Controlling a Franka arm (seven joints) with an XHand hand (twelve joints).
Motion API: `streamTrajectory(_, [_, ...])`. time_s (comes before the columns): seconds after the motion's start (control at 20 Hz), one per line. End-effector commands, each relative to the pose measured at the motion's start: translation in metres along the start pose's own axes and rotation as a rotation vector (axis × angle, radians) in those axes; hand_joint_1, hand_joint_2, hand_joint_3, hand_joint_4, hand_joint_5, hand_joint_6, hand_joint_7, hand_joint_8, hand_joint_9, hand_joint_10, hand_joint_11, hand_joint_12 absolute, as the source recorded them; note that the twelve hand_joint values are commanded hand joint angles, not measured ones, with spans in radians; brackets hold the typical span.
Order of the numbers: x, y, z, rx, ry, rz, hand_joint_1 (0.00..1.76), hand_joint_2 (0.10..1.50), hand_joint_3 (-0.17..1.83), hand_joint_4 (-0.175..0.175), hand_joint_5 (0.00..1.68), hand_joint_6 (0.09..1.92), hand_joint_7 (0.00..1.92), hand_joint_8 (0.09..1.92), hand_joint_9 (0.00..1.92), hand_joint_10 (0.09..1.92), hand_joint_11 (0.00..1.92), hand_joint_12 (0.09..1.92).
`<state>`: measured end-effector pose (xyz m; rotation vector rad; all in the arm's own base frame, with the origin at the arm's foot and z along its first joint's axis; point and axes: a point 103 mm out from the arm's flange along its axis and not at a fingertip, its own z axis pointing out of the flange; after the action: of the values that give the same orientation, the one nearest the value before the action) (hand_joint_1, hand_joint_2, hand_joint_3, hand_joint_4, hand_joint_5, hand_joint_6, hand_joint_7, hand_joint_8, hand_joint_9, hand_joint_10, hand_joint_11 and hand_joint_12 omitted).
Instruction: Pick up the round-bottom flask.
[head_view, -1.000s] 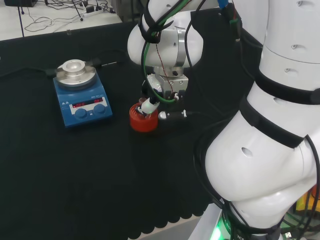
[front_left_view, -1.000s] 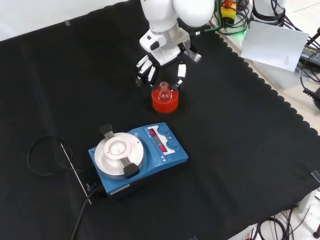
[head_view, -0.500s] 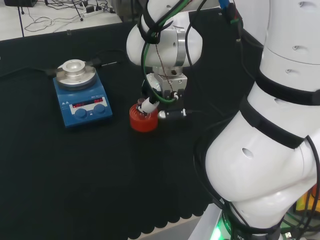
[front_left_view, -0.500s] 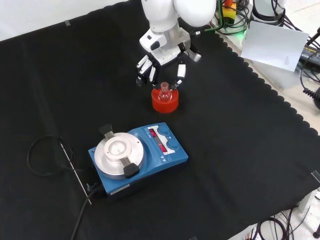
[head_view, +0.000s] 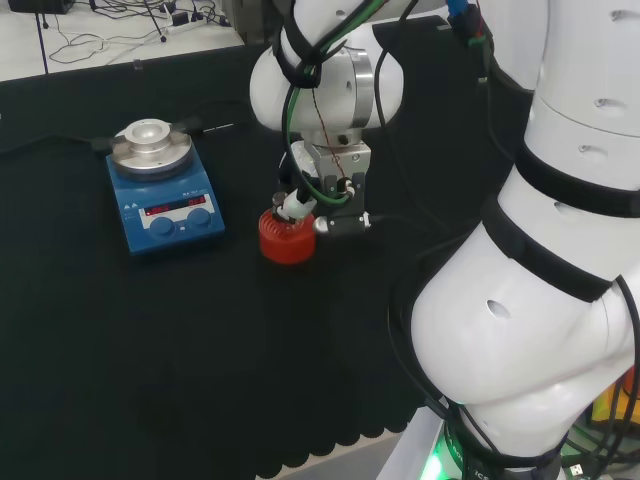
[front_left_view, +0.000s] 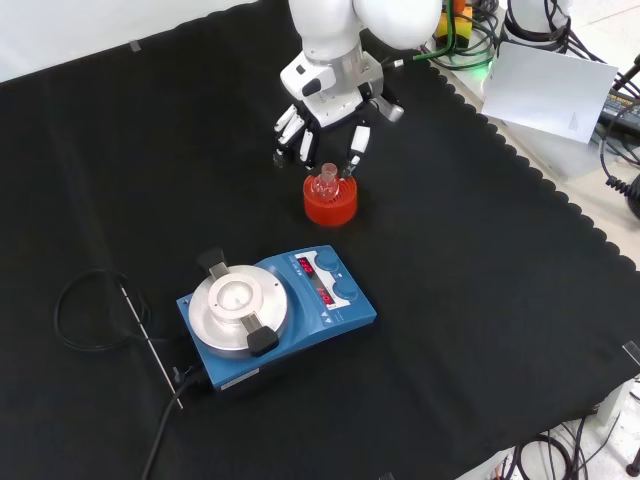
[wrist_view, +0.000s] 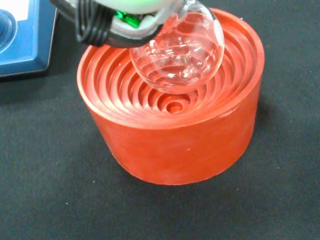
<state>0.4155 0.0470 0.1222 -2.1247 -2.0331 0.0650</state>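
A clear round-bottom flask (wrist_view: 177, 55) has its bulb over the ribbed hollow of a red ring stand (wrist_view: 170, 125). The bulb is tilted and looks slightly raised off the rings. Black and white fingers (wrist_view: 107, 27) of the hand are curled at its neck. In the front view the hand (front_left_view: 322, 95) comes down from above with fingers on both sides of the flask (front_left_view: 324, 181), which is over the stand (front_left_view: 330, 204). In the head view the hand (head_view: 305, 200) is right over the stand (head_view: 285, 240).
A blue stirrer hotplate (front_left_view: 270, 310) with a round metal top stands nearer the front camera, and left of the stand in the head view (head_view: 160, 190). Its black cable (front_left_view: 85, 310) and a thin rod (front_left_view: 150, 345) lie at the front view's left. The cloth's scalloped edge (front_left_view: 540, 190) runs at the right.
The hand has closed in on the flask's neck and shifted slightly, upward in both the head view and the front view. The flask has moved a little with it. The stand and hotplate stay put.
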Motion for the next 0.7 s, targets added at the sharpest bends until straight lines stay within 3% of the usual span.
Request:
streamTrajectory(0.05, [-0.004, 0.0, -0.017, -0.001, 0.017, 0.016, 1.09, 0.72, 0.7, 0.118, 1.11, 0.98, 0.37, 0.68, 0.65, 0.59, 0.44, 1.3])
streamTrajectory(0.7, [0.002, 0.032, -0.096, -0.048, -0.006, -0.009, 1.1, 0.68, 0.76, 0.091, 1.12, 0.99, 0.37, 0.68, 0.66, 0.6, 0.45, 1.3])
